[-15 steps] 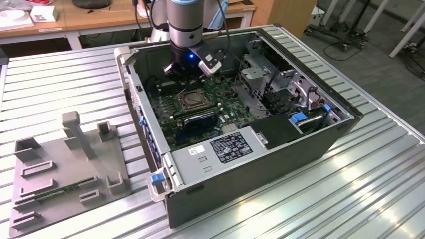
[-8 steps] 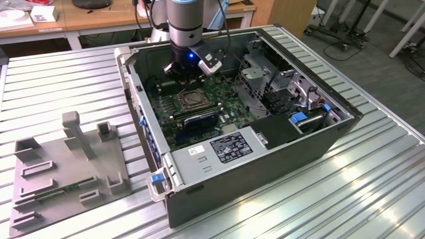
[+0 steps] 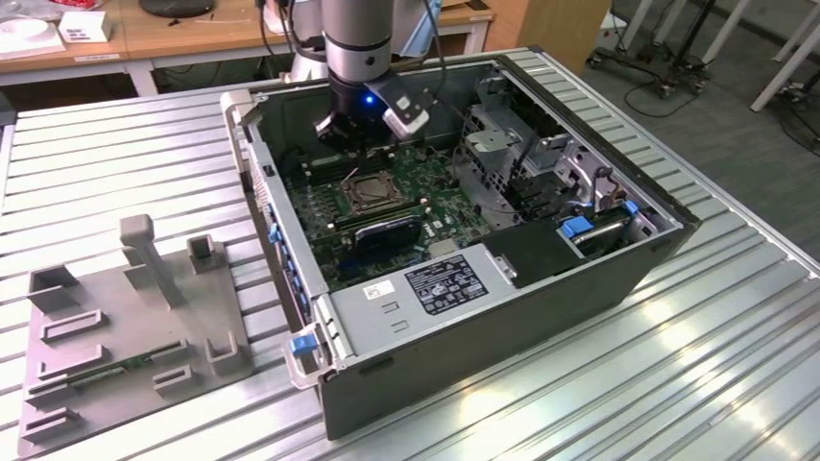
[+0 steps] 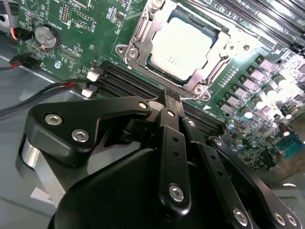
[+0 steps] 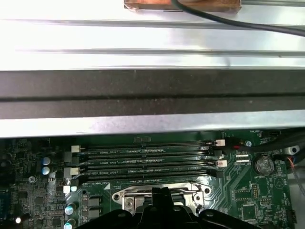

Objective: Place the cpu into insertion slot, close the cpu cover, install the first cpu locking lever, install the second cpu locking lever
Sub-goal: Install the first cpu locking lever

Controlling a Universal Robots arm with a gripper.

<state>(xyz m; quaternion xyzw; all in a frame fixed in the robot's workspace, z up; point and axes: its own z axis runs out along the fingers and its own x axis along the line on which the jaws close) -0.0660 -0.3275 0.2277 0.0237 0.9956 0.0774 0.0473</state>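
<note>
In the second wrist view, the black tool (image 4: 167, 95) is closest to the lens. Its fingertips are drawn together to a narrow point with nothing visible between them. It hangs over the long narrow black memory slots (image 4: 128, 81), just beside the socket. Directly beyond the tips lies the cpu (image 4: 183, 47), a small flat square chip with a pale silvery-grey metal top. It sits level inside the insertion slot (image 4: 125, 50), a small square dark socket with a silvery metal rim, so the placing step looks done. The cpu cover (image 4: 217, 57), a thin square silvery metal frame plate with a cut-out centre, appears to lie flat around the chip's edges rather than standing open. I judge the closing done as well. I cannot tell whether either locking lever along the frame's sides is hooked down, so I count the two lever steps as unconfirmed. Farther off spreads the green circuit board (image 4: 71, 28) with its round silver coin battery (image 4: 46, 36). In the exterior view the board lies inside an open grey metal computer case (image 3: 423, 317) on the ribbed metal desk (image 3: 129, 154). A grey moulded fixture (image 3: 129, 317) stands well apart, toward the exterior view's left.
</note>
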